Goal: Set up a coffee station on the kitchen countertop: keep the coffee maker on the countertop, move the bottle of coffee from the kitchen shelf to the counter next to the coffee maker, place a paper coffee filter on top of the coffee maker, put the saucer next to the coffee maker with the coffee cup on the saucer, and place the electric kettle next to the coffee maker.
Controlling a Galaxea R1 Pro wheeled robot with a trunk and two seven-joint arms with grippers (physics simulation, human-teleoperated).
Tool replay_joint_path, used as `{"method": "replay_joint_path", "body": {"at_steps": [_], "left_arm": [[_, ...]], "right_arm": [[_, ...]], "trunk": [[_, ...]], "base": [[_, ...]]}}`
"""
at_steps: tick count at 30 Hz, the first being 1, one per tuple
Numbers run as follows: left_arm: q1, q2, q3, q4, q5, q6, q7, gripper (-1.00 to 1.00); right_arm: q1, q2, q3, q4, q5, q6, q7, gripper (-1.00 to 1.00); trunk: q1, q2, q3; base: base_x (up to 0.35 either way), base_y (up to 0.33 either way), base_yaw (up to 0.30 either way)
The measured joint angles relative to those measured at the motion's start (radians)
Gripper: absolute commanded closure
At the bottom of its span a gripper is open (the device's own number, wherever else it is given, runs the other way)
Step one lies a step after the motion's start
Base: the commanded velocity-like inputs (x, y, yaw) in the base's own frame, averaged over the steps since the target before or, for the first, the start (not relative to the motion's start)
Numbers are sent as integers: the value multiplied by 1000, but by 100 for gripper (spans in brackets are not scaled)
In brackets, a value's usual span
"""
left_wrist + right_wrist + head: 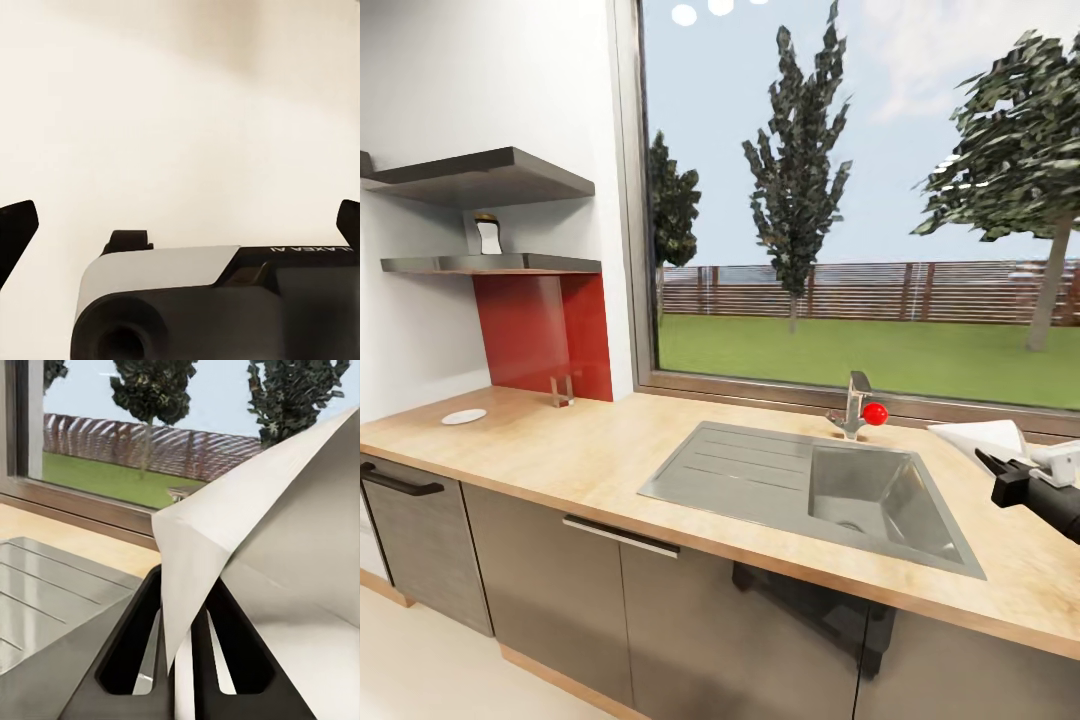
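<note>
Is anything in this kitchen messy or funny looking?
Nothing is spilled or broken. One odd sight: the right end effector is pinching a paper coffee filter in the air over the countertop, beside the sink.

The desk (590,450) looked like pale matt wood grain, its cabinet fronts (550,590) glossy dark grey. Set into the desk, the sink (820,490) was brushed steel with a soft sheen. Beside it, the right claw (184,660) was matt black plastic, pinching a smooth, creased, off-white paper filter (247,547).
</note>
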Motion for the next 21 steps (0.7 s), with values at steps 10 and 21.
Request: {"method": "replay_joint_path", "body": {"at_steps": [10, 21], "left_arm": [[0, 0, 0, 0, 0, 0, 0, -100], [0, 3, 1, 1, 2, 0, 0, -100]], "right_arm": [[0, 0, 0, 0, 0, 10, 0, 100], [1, 39, 90, 39, -138, 178, 58, 100]], "trunk": [[0, 0, 0], [-38, 70, 31]], "base": [[0, 0, 0], [0, 0, 0]]}}
